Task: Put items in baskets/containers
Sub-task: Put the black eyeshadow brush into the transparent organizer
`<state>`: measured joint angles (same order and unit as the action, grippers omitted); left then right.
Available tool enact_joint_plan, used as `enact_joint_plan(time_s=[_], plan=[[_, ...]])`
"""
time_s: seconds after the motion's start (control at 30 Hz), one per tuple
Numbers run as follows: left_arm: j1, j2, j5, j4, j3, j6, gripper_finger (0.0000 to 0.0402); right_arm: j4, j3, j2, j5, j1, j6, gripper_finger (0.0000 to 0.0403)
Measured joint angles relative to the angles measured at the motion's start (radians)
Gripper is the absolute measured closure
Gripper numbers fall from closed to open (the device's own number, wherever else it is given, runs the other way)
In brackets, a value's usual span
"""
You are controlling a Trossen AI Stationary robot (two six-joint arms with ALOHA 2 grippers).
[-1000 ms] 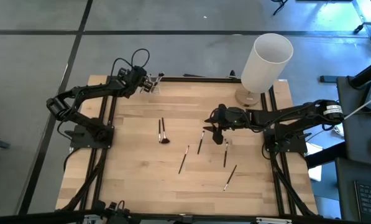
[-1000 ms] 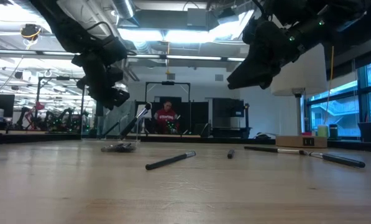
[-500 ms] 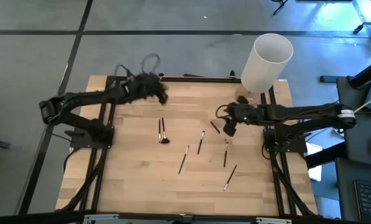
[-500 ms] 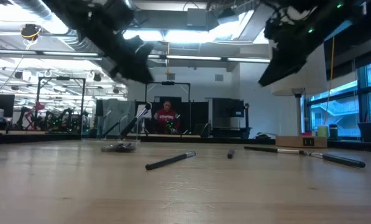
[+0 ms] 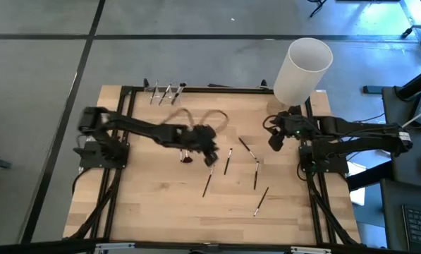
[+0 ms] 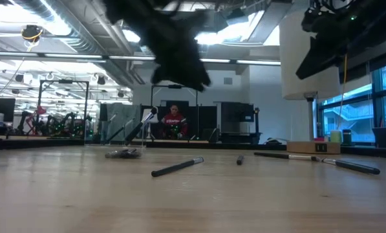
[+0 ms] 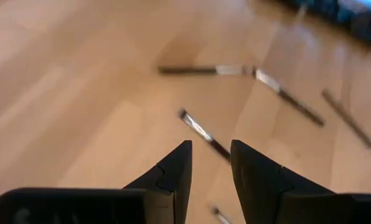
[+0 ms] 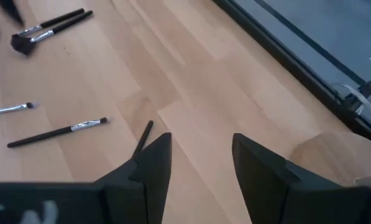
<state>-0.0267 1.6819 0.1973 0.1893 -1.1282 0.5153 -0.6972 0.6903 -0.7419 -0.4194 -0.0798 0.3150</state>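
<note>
Left arm stretched low over mid-surface, left tool [image 5: 210,150] fingers parted, empty, above brushes [image 7: 202,131]. Right tool [image 8: 197,163] released, parked by white cylinder [image 5: 303,69]. The high and low views show brushes standing in clear cups [image 5: 165,93].

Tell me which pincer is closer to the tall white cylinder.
Right. The right pincer hangs just in front of the white cylinder, while the left pincer is out over mid-table among the brushes.

A robotics lab is showing here: a wooden desk [image 5: 161,190] is sitting on a grey concrete floor [image 5: 41,63], bare ducts [image 6: 57,32] are running overhead, more arm rigs [image 6: 57,123] are standing behind, and a person [image 6: 173,122] is sitting beyond.
</note>
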Motion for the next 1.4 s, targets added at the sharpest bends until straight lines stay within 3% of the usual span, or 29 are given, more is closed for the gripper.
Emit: enact_joint_plan(time_s=[0.1,0.23,0.3,0.43,0.7,1.13,1.4], plan=[[-0.039,0.146,0.025,0.255,-0.186,0.048,0.0297,0.000,0.000,0.004,-0.003,-0.005,-0.015,0.0235],[-0.045,0.316,-0.005,0.532,-0.395,0.254,0.0295,0.002,0.000,0.004,-0.029,-0.019,-0.080,0.0235],[-0.043,0.378,-0.041,0.597,-0.464,0.336,0.0290,0.017,0.000,0.004,-0.074,-0.033,-0.131,0.0235],[-0.050,0.445,-0.073,0.590,-0.536,0.358,0.0278,0.036,0.000,0.004,-0.183,-0.071,-0.253,0.0235],[-0.089,0.467,-0.111,0.687,-0.547,0.487,0.0256,0.099,0.000,0.022,-0.287,-0.165,-0.292,0.0235],[-0.155,0.480,-0.066,0.698,-0.532,0.572,0.0257,0.252,0.000,0.047,-0.158,-0.234,-0.327,0.0235],[-0.156,0.483,-0.057,0.697,-0.529,0.563,0.0277,0.289,0.000,0.047,-0.152,-0.234,-0.350,0.0235]])
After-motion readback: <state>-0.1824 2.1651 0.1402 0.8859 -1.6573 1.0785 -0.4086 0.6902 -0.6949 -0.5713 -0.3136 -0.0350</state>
